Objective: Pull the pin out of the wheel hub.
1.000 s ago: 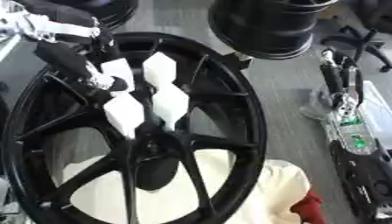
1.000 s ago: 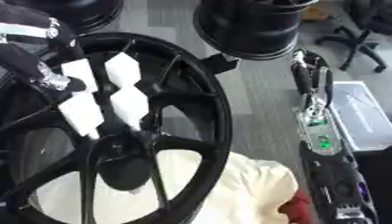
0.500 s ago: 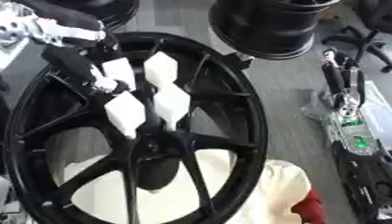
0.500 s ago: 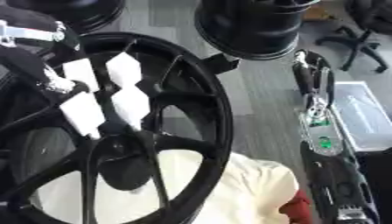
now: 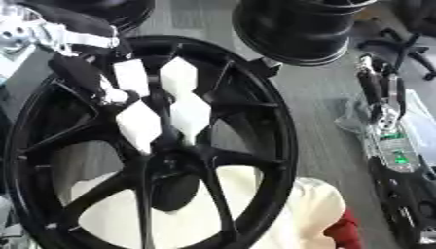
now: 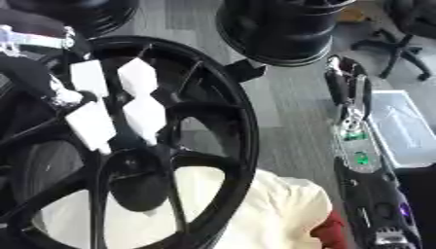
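Over the last second the left hand (image 5: pixel 149 104), its black and silver fingers at the far-left white block on the black wheel, is seen barely shifted, so the pin is judged still seated.

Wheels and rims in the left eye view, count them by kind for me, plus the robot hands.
Spoked black wheel: 1
Other black rims at the far edge: 2
Robot hands, the left hand over the spokes and the right hand at the right edge: 2
Total: 5
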Motion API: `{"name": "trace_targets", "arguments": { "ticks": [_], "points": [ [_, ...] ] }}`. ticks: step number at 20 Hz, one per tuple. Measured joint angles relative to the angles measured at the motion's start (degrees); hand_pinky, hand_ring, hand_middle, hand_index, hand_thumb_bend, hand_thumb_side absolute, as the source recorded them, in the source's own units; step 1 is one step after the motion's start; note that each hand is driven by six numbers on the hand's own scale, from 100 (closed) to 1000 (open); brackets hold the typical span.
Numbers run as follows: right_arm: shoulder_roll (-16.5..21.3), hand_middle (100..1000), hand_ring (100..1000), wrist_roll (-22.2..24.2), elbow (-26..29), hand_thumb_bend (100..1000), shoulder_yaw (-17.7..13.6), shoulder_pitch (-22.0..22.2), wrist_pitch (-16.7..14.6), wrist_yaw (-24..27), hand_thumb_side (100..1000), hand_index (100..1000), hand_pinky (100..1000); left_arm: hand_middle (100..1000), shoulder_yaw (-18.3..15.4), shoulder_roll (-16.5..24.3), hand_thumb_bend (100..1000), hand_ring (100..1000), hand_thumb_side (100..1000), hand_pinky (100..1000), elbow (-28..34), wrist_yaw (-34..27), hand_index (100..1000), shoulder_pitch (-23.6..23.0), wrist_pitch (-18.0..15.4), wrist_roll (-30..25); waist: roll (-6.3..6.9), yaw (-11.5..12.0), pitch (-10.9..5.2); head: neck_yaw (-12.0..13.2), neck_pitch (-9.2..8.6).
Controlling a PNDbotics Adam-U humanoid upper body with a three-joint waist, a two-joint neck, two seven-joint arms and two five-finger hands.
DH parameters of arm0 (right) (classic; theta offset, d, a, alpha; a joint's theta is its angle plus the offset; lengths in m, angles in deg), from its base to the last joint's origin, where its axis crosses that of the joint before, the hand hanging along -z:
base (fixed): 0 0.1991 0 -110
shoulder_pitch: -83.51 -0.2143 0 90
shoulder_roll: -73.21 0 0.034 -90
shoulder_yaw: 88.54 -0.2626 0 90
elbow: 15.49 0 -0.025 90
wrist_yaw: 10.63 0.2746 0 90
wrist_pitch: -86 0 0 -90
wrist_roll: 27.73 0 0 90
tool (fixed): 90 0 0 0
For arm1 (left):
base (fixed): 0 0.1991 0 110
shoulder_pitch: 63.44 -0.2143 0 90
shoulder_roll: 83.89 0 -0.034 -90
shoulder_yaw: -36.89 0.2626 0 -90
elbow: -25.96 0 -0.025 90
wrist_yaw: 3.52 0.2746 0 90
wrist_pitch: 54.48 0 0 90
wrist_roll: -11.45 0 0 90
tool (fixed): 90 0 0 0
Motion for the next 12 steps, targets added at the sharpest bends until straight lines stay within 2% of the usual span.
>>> {"name": "trace_targets", "arguments": {
  "ticks": [3,4,5,9,12],
  "points": [
    [0.0,713,730,0.0,0.0,100,0.0,0.0,0.0,0.0,659,788,835,541,0.0,-0.1,190,558,484,669,0.0,-0.9,655,0.0,0.6,0.0,0.0,0.0,0.0,0.0,0.04],
    [0.0,713,729,0.0,0.0,100,0.0,0.0,0.0,0.0,659,788,835,524,0.0,-0.1,116,542,381,660,0.1,-1.2,640,0.0,0.8,0.0,0.01,0.0,0.0,0.0,0.09],
    [0.0,714,729,0.0,0.0,100,0.0,0.0,0.0,0.0,659,788,835,518,0.0,-0.1,100,536,346,655,0.1,-1.6,634,0.0,1.0,0.0,0.01,0.0,0.0,0.0,0.21],
    [0.0,713,729,0.1,-0.3,100,0.0,0.0,0.2,0.0,659,788,835,497,0.0,-0.1,100,517,167,636,0.6,-3.3,613,0.0,2.0,0.0,0.03,0.0,0.0,0.0,0.41],
    [0.0,713,729,0.1,-0.3,100,0.0,0.0,0.2,0.0,659,788,835,470,0.0,-0.1,100,493,168,618,0.9,-4.1,580,0.0,2.7,-0.1,0.04,0.1,0.0,0.0,0.41]
  ]
}}
